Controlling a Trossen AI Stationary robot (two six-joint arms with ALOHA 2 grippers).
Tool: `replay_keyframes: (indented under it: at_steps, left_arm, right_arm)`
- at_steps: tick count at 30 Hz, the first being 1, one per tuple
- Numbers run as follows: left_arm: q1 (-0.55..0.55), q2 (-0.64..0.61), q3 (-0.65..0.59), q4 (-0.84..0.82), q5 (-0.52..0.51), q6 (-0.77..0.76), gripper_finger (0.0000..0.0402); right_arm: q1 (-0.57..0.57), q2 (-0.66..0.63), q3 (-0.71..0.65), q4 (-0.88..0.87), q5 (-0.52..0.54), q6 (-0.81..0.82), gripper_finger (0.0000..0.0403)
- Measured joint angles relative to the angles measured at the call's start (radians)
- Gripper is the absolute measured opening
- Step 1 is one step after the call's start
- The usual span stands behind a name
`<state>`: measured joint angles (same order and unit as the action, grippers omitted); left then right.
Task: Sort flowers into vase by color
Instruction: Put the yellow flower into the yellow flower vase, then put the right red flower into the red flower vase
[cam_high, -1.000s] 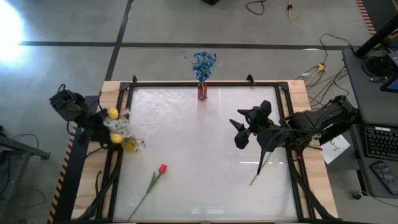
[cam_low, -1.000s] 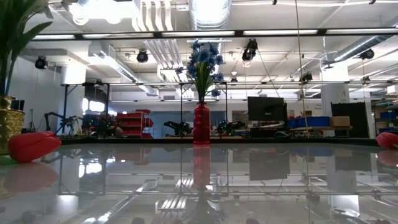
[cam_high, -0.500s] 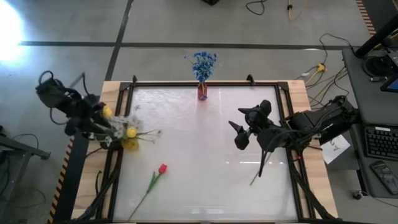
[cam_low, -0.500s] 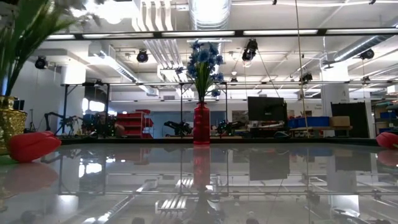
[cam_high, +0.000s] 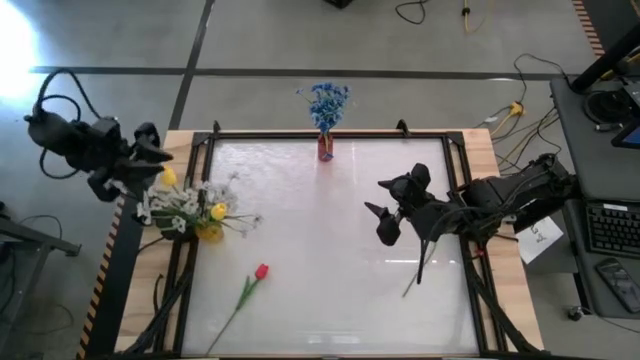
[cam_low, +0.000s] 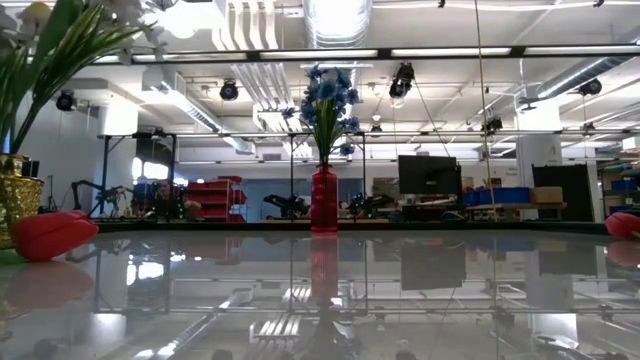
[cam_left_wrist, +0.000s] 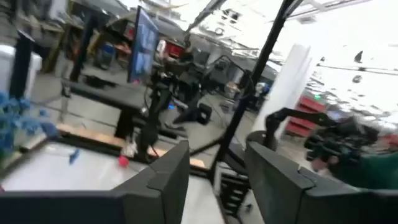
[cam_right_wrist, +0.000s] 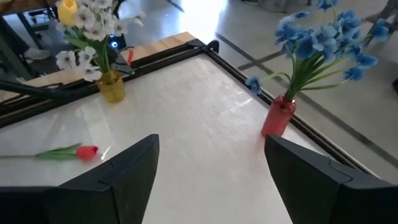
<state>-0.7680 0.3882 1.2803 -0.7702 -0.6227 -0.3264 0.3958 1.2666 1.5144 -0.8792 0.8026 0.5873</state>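
A gold vase (cam_high: 208, 232) at the table's left edge holds white sprays (cam_high: 172, 206) and yellow tulips (cam_high: 218, 211); it also shows in the right wrist view (cam_right_wrist: 112, 87). A red vase (cam_high: 326, 149) at the far edge holds blue blossoms (cam_high: 325, 100). A red tulip (cam_high: 260, 271) lies on the table near the front left. A green stem (cam_high: 420, 270) lies under my right arm, and a red bloom (cam_low: 625, 224) shows at the low view's right edge. My left gripper (cam_high: 163, 154) is open and empty, off the table's far left corner. My right gripper (cam_high: 378, 216) is open and empty above the table's right half.
A black frame (cam_high: 300, 134) rims the glossy white table. A keyboard (cam_high: 610, 228) and desk stand beyond the right edge. Open table lies between the two vases and the lying tulip.
My left gripper has drawn back from the gold vase, up and toward the table's far left corner, turning as it went. The white sprays and yellow tulips, which were bunched under the gripper, now stand spread out in the gold vase.
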Motion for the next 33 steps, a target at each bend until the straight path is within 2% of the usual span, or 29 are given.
replay_keyframes:
  at_steps: [4,8,14,17,23,29,33]
  left_arm:
    - [-0.001,0.097,-0.004,0.061,-0.043,0.032,0.0108]
    - [-0.001,0.217,0.010,0.071,-0.144,0.048,0.0077]
    - [0.004,0.369,0.068,0.091,-0.246,0.048,0.0053]
    - [0.023,0.446,0.119,0.089,-0.274,0.030,0.0044]
    - [0.123,0.567,0.257,0.070,-0.264,-0.001,0.0038]
    - [0.269,0.694,0.343,0.072,-0.132,-0.073,0.0038]
    - [0.384,0.775,0.406,0.032,-0.032,-0.077,0.0038]
  right_arm:
    - [0.000,0.006,-0.012,-0.003,0.000,-0.009,0.0279]
    - [-0.017,-0.005,-0.029,-0.035,-0.001,0.026,0.0280]
    - [-0.099,-0.092,-0.109,-0.317,-0.028,0.351,0.0276]
    - [-0.105,-0.141,-0.207,-0.364,-0.059,0.529,0.0267]
    - [-0.108,-0.188,-0.415,-0.366,-0.219,0.816,0.0243]
    - [-0.109,-0.178,-0.576,-0.420,-0.437,1.111,0.0224]
    - [-0.110,-0.180,-0.676,-0.423,-0.518,1.218,0.0224]
